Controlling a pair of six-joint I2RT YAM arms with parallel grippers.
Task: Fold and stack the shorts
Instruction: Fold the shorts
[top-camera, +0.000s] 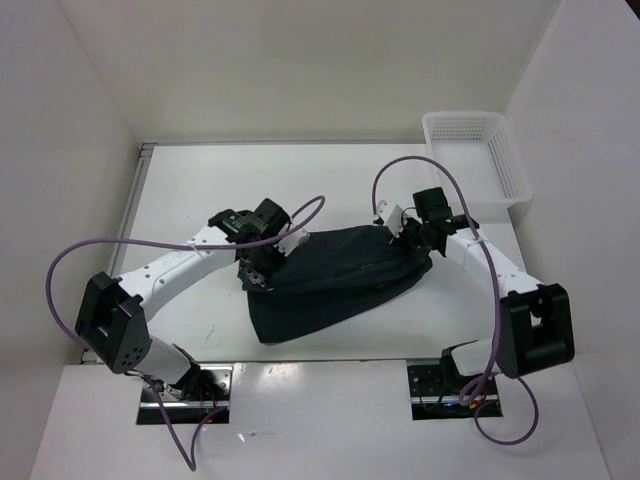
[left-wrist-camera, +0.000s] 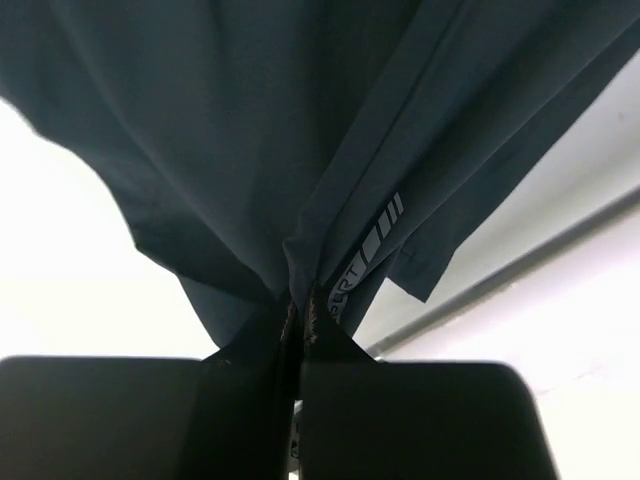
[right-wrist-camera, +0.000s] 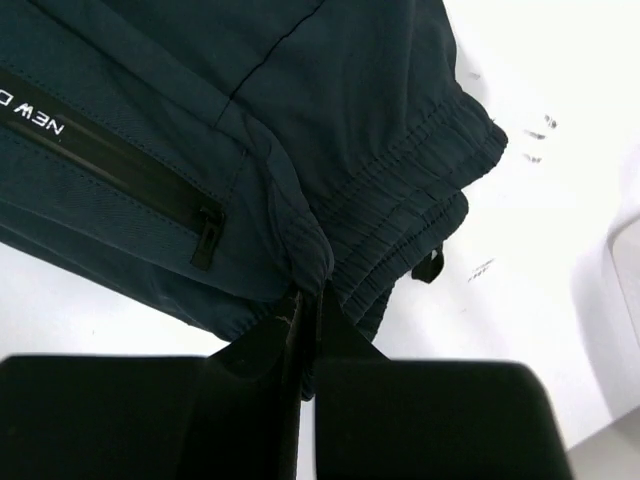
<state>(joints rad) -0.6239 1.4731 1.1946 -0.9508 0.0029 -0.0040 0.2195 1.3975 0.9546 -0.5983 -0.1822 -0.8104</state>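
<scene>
The black shorts (top-camera: 335, 280) lie stretched across the middle of the white table between my two grippers. My left gripper (top-camera: 262, 268) is shut on the shorts at their left end; in the left wrist view the fabric (left-wrist-camera: 300, 150) hangs bunched from the closed fingertips (left-wrist-camera: 300, 312), with a pale logo strip beside them. My right gripper (top-camera: 412, 238) is shut on the elastic waistband (right-wrist-camera: 400, 200) at the right end, next to a zip pocket (right-wrist-camera: 150, 185); its fingertips (right-wrist-camera: 308, 300) pinch a fold of it.
A white mesh basket (top-camera: 474, 158) stands at the back right corner of the table. White walls enclose the table on the left, back and right. The table's left edge strip (top-camera: 138, 200) runs beside the left arm.
</scene>
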